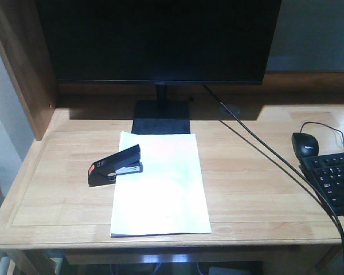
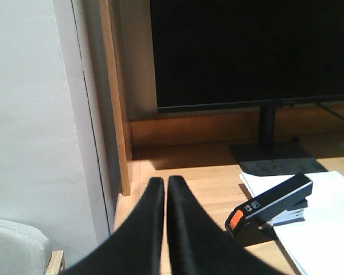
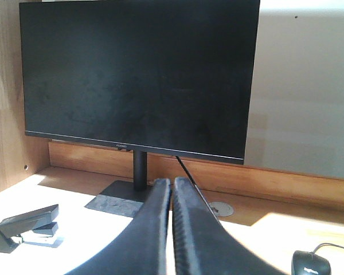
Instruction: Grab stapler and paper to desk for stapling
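Note:
The black stapler (image 1: 116,165) with its orange end pointing left lies on the light-wood desk (image 1: 258,183), its jaws over the left edge of the white paper (image 1: 160,186). The paper lies flat in front of the monitor stand. Neither gripper shows in the front view. In the left wrist view my left gripper (image 2: 165,182) is shut on nothing, hovering left of the stapler (image 2: 269,209) and paper (image 2: 321,223). In the right wrist view my right gripper (image 3: 172,181) is shut and empty, well right of the stapler (image 3: 24,227).
A black monitor (image 1: 157,40) on a dark stand (image 1: 161,116) fills the back of the desk. A cable (image 1: 264,152) runs diagonally to the front right. A black mouse (image 1: 305,144) and keyboard (image 1: 335,180) sit at the right. A wooden side panel (image 1: 23,63) borders the left.

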